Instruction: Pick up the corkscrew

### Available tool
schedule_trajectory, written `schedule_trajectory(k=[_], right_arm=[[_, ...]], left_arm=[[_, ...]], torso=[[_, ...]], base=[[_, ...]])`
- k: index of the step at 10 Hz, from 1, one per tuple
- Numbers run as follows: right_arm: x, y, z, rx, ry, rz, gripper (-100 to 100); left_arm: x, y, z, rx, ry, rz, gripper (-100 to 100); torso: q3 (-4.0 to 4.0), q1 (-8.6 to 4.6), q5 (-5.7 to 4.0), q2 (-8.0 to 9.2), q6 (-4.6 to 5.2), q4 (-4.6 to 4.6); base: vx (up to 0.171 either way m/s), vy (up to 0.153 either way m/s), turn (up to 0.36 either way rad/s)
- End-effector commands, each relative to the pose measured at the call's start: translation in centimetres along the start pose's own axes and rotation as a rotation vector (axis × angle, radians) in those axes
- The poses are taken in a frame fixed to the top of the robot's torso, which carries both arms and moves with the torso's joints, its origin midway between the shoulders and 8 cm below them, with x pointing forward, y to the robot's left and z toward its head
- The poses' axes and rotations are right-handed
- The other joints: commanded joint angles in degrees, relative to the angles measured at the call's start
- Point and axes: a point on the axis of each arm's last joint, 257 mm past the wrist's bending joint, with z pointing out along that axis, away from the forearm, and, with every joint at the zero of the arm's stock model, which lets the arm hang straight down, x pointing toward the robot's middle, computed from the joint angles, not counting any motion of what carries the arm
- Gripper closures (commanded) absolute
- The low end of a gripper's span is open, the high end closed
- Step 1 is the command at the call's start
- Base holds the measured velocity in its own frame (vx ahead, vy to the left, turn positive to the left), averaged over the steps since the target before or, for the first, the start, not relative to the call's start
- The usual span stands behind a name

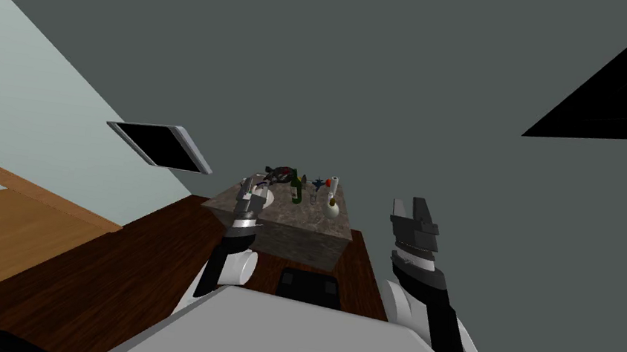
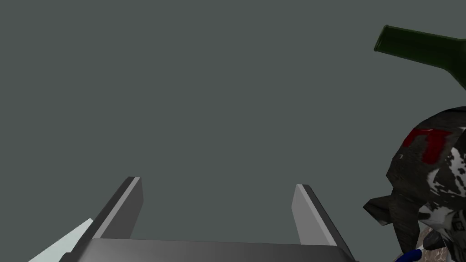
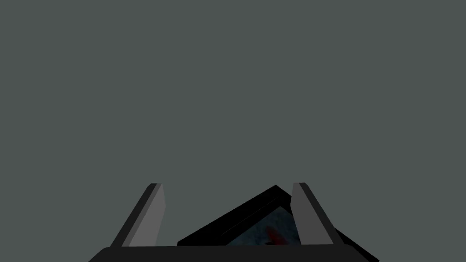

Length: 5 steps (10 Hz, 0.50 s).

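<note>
A small stone-topped table (image 1: pixel 299 222) stands ahead of me. Among the things at its back is a small blue piece (image 1: pixel 317 183) that looks like the corkscrew; its blue tip (image 2: pixel 409 255) shows beside my left hand. My left gripper (image 1: pixel 248 187) hovers over the table's left end, open and holding nothing (image 2: pixel 218 209), facing a grey wall. A dark mottled object with a red patch (image 2: pixel 432 182) and a green bottle (image 2: pixel 418 50) lie off to one side of it. My right gripper (image 1: pixel 411 210) is raised right of the table, open (image 3: pixel 227 214).
The tabletop also holds a rounded white object (image 1: pixel 262 196), the green bottle (image 1: pixel 296 189), a round pale bottle (image 1: pixel 332 208) and a red-and-white item (image 1: pixel 331 183). A dark flat part of my own body shows against the dark wood floor at the table's foot. A framed panel (image 1: pixel 158 145) hangs on the left wall.
</note>
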Motion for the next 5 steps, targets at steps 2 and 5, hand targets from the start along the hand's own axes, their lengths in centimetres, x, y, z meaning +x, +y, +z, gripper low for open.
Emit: schedule_trajectory(k=[2, 5], right_arm=[[0.0, 0.0, 0.0, 0.0, 0.0, 0.0, 0], [0.0, 0.0, 0.0, 0.0, 0.0, 0.0, 0]], left_arm=[[0.3, 1.1, 1.3, -0.02, 0.048, 0.056, -100], [-0.3, 3.7, 3.2, -0.074, 0.082, 0.134, -100]], torso=[[0.04, -0.03, -0.01, 0.08, 0.02, 0.01], [0.17, -0.07, -0.02, 0.3, 0.02, 0.06]], base=[[-0.049, -0.016, -0.082], [-0.087, -0.021, -0.108]])
